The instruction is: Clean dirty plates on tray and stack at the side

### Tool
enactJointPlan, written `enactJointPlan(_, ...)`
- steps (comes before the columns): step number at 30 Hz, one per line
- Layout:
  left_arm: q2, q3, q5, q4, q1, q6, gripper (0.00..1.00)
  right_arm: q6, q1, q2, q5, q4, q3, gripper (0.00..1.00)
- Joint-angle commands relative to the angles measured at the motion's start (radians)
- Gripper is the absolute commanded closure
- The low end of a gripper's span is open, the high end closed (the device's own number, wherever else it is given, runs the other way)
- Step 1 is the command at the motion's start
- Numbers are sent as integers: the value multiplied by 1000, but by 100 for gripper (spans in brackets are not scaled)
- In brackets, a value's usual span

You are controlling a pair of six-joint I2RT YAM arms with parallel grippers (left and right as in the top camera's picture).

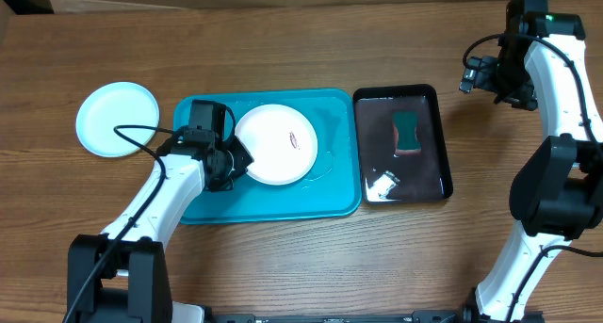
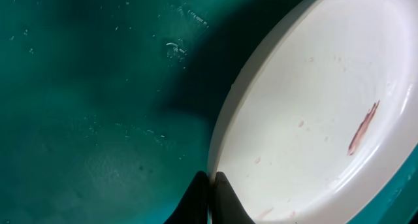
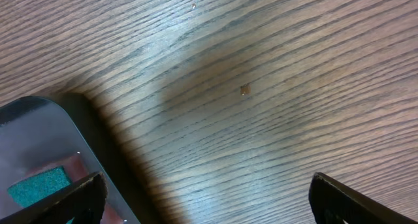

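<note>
A white plate [image 1: 275,144] with a brown-red smear [image 2: 363,127] lies on the turquoise tray [image 1: 203,208]. My left gripper [image 1: 236,163] is shut on that plate's left rim. In the left wrist view the two dark fingers pinch the plate's [image 2: 313,119] edge at the left gripper [image 2: 211,185], above the tray floor [image 2: 85,119]. A light-blue-rimmed plate [image 1: 118,119] rests on the table to the left of the tray. My right gripper [image 1: 471,78] hangs open over bare wood at the far right, holding nothing; in its wrist view the right gripper [image 3: 206,198] shows its jaws spread wide.
A glossy black tray [image 1: 360,144] stands right of the turquoise one, with a green and red sponge [image 1: 407,133] in it. Its corner [image 3: 39,129] and the sponge [image 3: 36,185] show in the right wrist view. Wood table [image 3: 261,87] surrounds both trays.
</note>
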State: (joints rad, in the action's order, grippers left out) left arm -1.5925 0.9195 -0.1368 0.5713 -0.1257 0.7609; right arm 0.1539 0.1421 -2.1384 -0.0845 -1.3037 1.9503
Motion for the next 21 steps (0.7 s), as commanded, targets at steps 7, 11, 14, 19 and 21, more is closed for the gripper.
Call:
enactJointPlan(7,10,-23,13,-26,-2,5,96,3,-2,18,0,39,-1,0)
enactJointPlan(11,10,-23,13,-25,-2,-66,96,61,-3,18,220,89,0,0)
enactJointPlan(14,10,-23,13,-15,-2,-101,96,-30,-2,18,509,50,17,0)
enactJointPlan(19,10,-23,10,5,-3,-104,95,-76,-15,31,777,8,108,0)
enactJointPlan(21,10,-26,7,4,-6,-103,96,-76,-40,47,738,-24,129,0)
